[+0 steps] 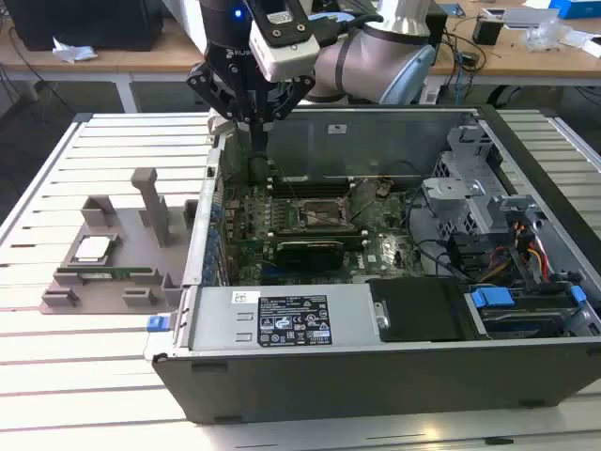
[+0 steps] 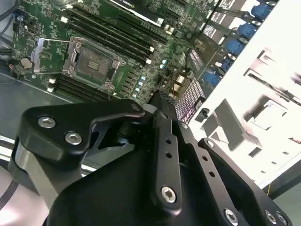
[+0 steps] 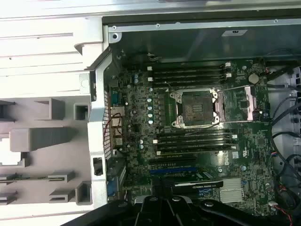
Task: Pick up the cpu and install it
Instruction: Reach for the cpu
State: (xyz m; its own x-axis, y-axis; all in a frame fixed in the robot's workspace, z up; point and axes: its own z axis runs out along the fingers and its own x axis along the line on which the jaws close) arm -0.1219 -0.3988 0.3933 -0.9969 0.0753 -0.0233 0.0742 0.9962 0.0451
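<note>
The cpu (image 1: 94,248), a small square chip with a silvery top, lies in a grey holder (image 1: 113,272) on the slatted table, at the exterior view's left of the open computer case. My gripper (image 1: 257,155) hangs over the case's rear left corner, well apart from the cpu, with its black fingers (image 2: 161,95) drawn together on nothing. The motherboard's cpu socket (image 1: 315,214) (image 3: 195,107) (image 2: 91,59) stands open and bare, its metal load plate (image 3: 242,101) swung aside.
Memory slots (image 3: 188,74) run along both sides of the socket. A silver-grey power supply (image 1: 282,319) fills the case's near side, with drive bays and cables (image 1: 507,235) at the exterior view's right. A green memory stick (image 1: 108,274) sits in the holder, and grey posts (image 1: 146,202) rise from it.
</note>
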